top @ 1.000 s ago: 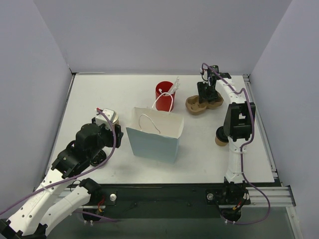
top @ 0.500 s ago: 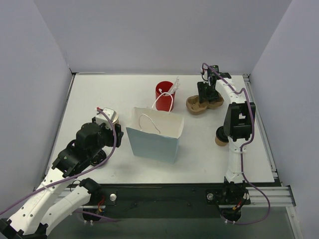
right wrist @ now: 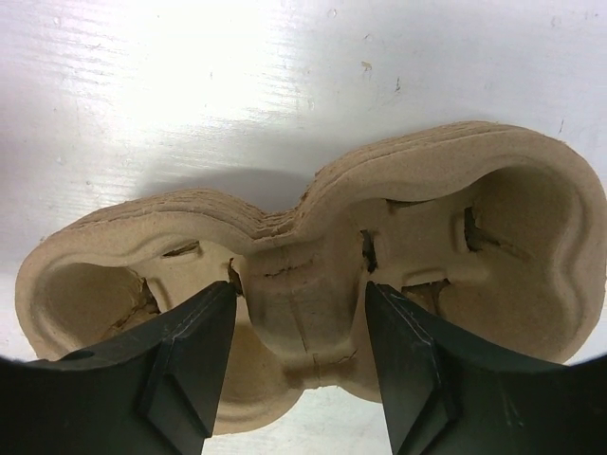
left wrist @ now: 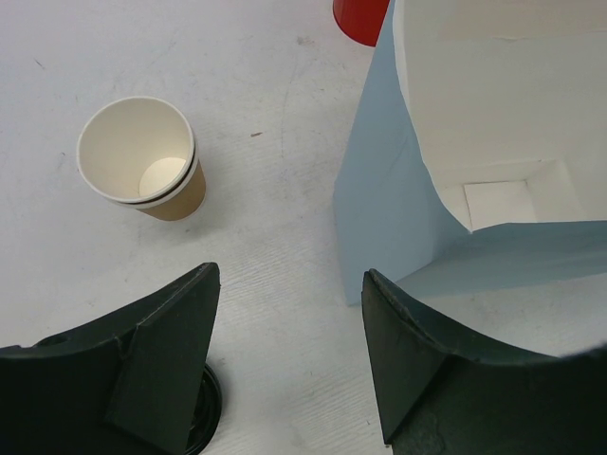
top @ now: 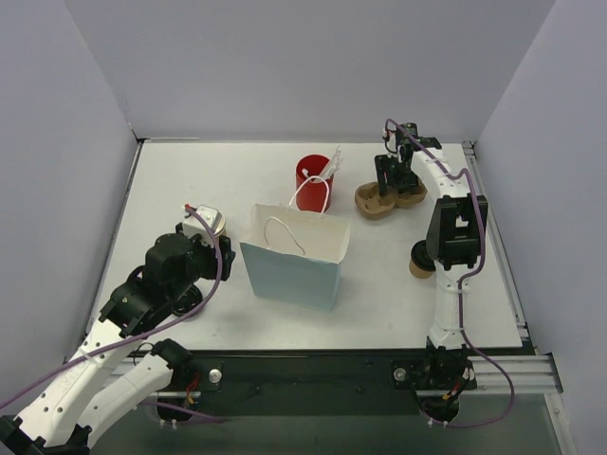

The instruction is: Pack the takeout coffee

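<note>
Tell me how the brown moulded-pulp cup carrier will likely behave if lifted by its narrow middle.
The brown moulded-pulp cup carrier looks thin and hollow, so probably light. Its narrow waist shows cracks, so it may flex or tear. Layered edges suggest nested trays that could separate.

small brown black-lidded takeout coffee (top: 415,263) upright, table (top: 379,294) right side

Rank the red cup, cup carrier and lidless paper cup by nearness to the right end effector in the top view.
1. cup carrier, right under the right end effector.
2. red cup, to its left, at the back middle.
3. lidless paper cup, far over on the left.
</note>
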Robot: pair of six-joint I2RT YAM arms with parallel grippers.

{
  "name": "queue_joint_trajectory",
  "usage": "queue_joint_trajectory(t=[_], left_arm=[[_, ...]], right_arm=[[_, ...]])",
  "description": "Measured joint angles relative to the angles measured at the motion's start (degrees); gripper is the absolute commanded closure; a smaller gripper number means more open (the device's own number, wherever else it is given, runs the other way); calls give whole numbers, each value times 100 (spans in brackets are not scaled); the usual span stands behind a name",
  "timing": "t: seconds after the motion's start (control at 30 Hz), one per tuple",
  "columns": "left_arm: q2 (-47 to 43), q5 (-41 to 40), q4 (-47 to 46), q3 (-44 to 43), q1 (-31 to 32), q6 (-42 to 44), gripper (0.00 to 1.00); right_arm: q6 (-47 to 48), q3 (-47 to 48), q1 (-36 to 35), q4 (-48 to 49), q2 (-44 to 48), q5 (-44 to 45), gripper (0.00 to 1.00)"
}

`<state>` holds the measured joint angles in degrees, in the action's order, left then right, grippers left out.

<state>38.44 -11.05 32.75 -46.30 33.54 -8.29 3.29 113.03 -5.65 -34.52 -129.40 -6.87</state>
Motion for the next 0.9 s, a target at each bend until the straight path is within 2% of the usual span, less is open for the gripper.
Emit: queue_joint_trajectory(t=[0.07, 0.23, 0.37, 0.47, 0.9], left_arm=[[2, 0, 0, 0, 0, 0, 29], [2, 0, 0, 0, -2, 0, 29], [2, 0, 0, 0, -2, 0, 29], [2, 0, 0, 0, -7, 0, 29], [11, 0, 0, 0, -39, 0, 29]], right_arm=[[9, 0, 7, 0, 17, -4, 50], [28, 0, 48, -4, 42, -48, 50], [48, 0, 70, -15, 42, -83, 60], [85, 0, 74, -17, 42, -94, 63], [-267, 59, 74, -133, 282, -81, 64]])
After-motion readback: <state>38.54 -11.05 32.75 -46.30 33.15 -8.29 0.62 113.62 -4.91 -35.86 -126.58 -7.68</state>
